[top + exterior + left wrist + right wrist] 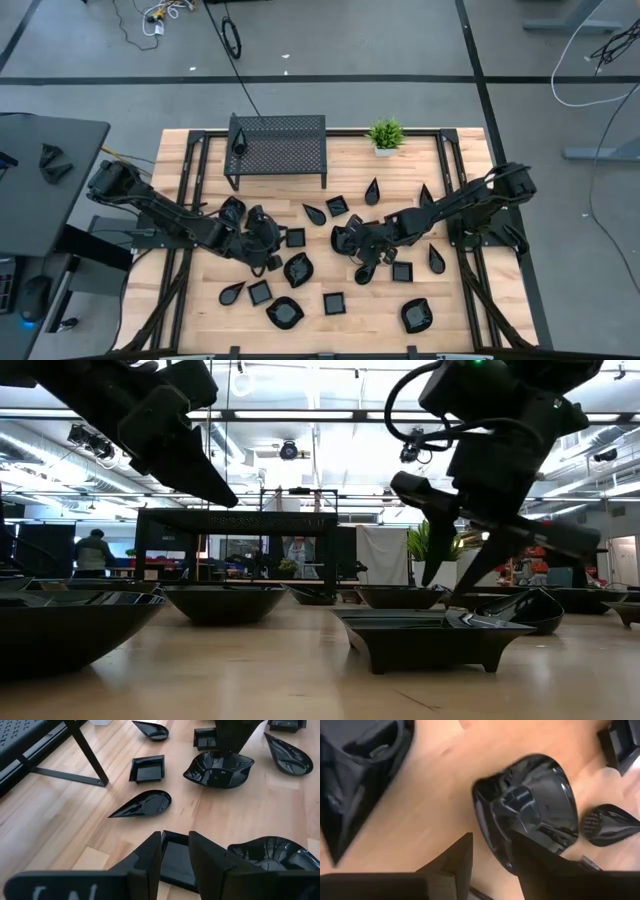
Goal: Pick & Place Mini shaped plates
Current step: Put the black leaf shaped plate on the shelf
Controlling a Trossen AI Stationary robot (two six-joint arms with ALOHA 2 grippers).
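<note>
- Left gripper: fingers slightly parted, empty, poised over a square plate left of the table's centre.
- Right gripper: fingers apart astride the rim of a rounded plate near the table's centre.
- Mini shaped plates: scattered between the perforated rack and the near edge.

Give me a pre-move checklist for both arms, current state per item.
1. Left gripper lined up on a plate: ok, a square plate shows below and between the raised fingers in the left wrist view.
2. Left gripper closed on it: not ok, the fingers stand apart with a gap.
3. Right gripper has a target: ok, it sits over the edge of a rounded plate.
4. Right grip secure: cannot tell, contact with the rim is not visible.
5. Arms clear of each other: ok, in the high view the grippers are apart at mid-table, with plates between them.
6. Perforated rack out of the way: ok, it stands toward the table's far edge.
</note>
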